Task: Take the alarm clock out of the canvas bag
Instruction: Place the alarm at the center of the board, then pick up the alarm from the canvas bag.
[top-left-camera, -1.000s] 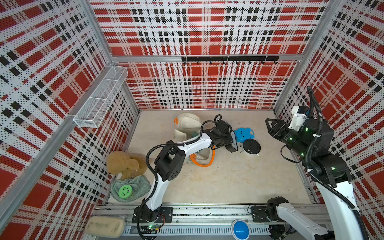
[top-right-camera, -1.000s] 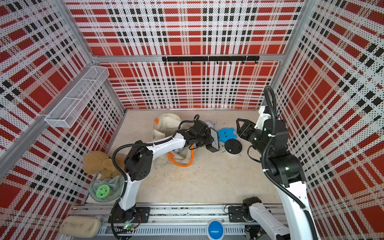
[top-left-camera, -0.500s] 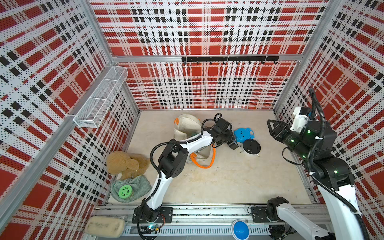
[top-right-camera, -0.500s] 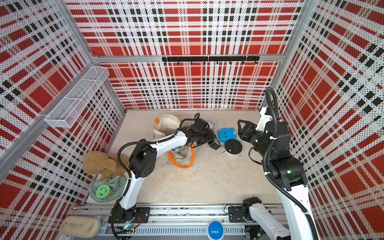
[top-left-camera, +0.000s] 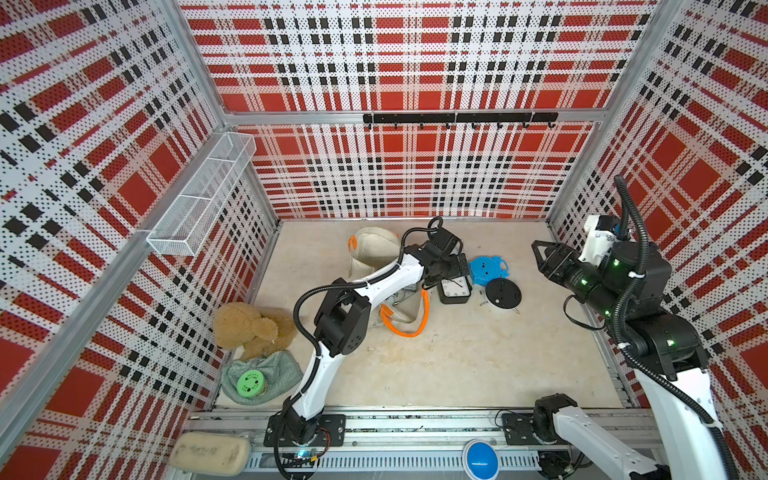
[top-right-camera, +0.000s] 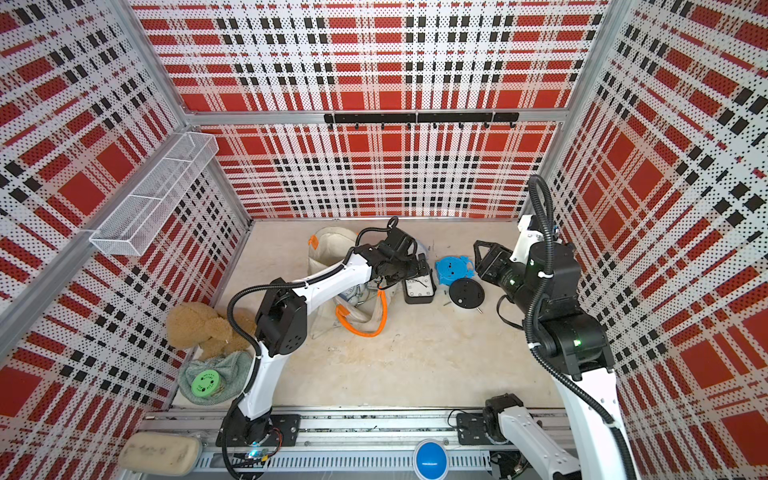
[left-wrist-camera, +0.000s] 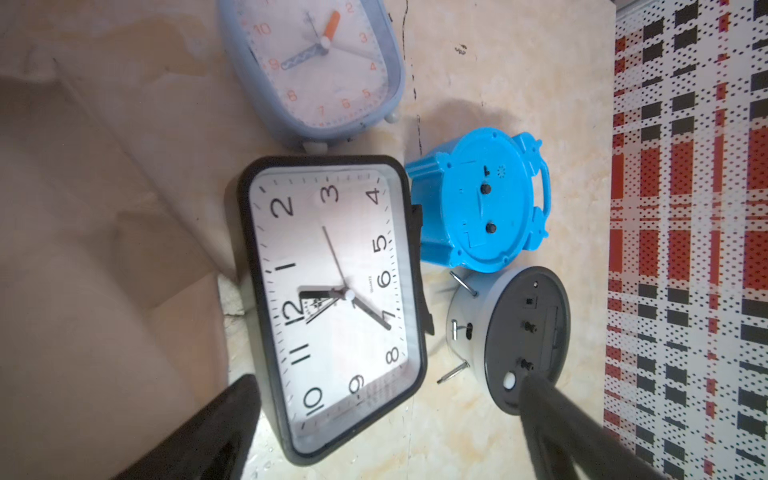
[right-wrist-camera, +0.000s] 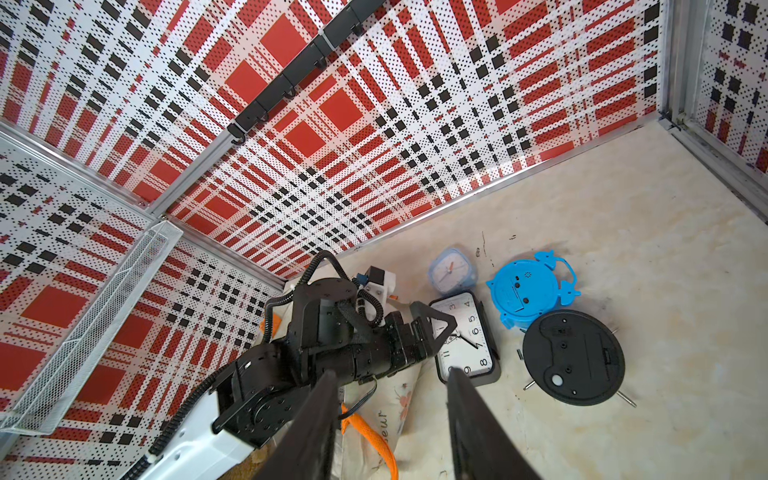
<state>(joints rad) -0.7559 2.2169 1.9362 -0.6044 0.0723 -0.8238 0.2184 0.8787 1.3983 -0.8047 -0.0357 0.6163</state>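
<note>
1. Since a second ago the left claw has spread its jaws and let go of the black alarm clock, which it was holding then. The clock now rests on the surface.
2. The left wrist view shows this claw wide apart. One dark finger sits at the clock's edge nearest the ten, and the other is out beside a round clock. Nothing is clamped between them.
3. The alarm clock is out of the canvas bag, with its white dial facing up. It lies just beside the bag's mouth and the orange handles.
4. Close on its other side lie a blue round clock and a round clock with a black back, both back-up. A pale blue clock lies face-up just beyond them, nearer the back wall.
5. The bag lies slumped under the left arm, its handles spilling toward the front of the surface.
6. The right claw hangs in the air near the right wall, well apart from the clocks. It points toward them with its jaws partly apart and nothing between them.
7. A tan plush toy and a green cloth lie by the left wall, far from both claws.
</note>
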